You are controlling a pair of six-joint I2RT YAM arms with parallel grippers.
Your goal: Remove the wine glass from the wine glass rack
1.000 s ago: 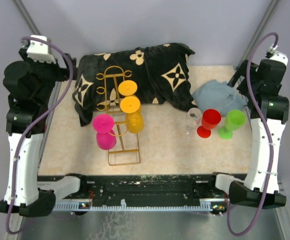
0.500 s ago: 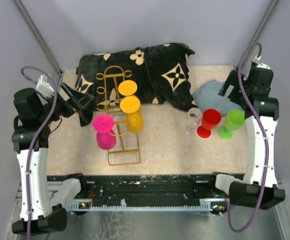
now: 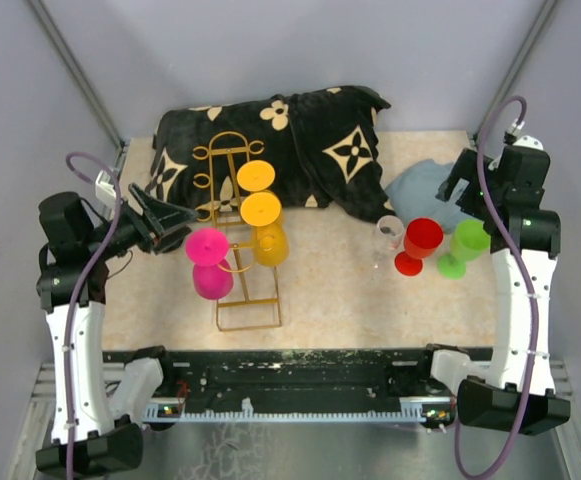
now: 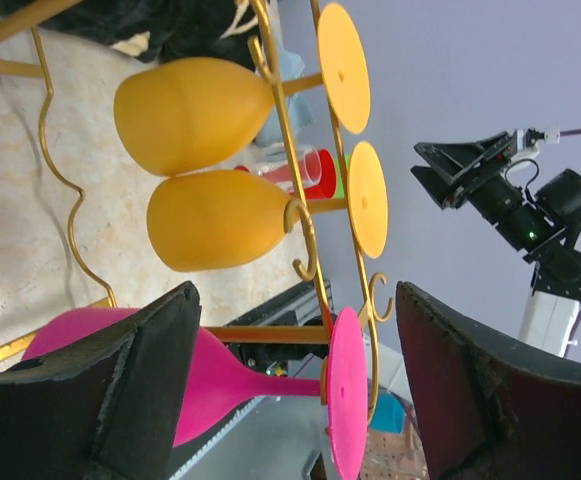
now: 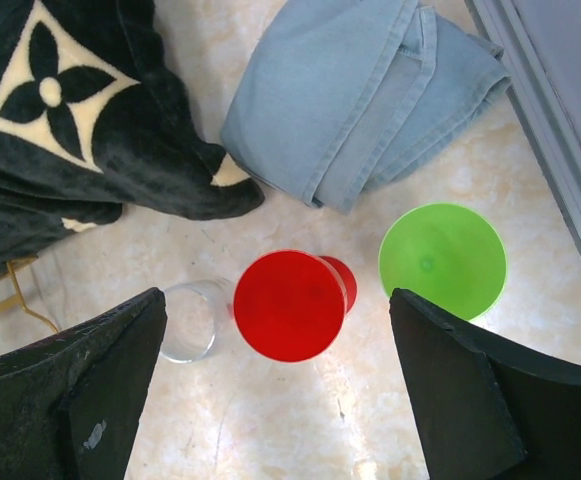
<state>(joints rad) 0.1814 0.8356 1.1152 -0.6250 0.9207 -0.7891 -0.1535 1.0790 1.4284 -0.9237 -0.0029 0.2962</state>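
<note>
Just ahead of the wide-spread, empty pads of my left claw (image 4: 295,335) hangs the pink glass (image 4: 220,372), the nearest of three on the rack (image 4: 288,150). Its stem crosses a gold rail and its foot sits behind it, beside a curled hook. I judge that catch is what holds it, so it wants sliding clear rather than a straight pull. Past it, two yellow glasses (image 4: 195,115) hang the same way. Across the table my right claw (image 5: 275,300) hovers wide open, holding nothing, over a red glass (image 5: 290,305), a green glass (image 5: 442,260) and a clear glass (image 5: 188,320), all off the rack. Farther back lie a blue cloth (image 5: 370,90) and a black cloth (image 5: 60,100). I can read no brand or lettering; the black cloth shows only flower shapes.
</note>
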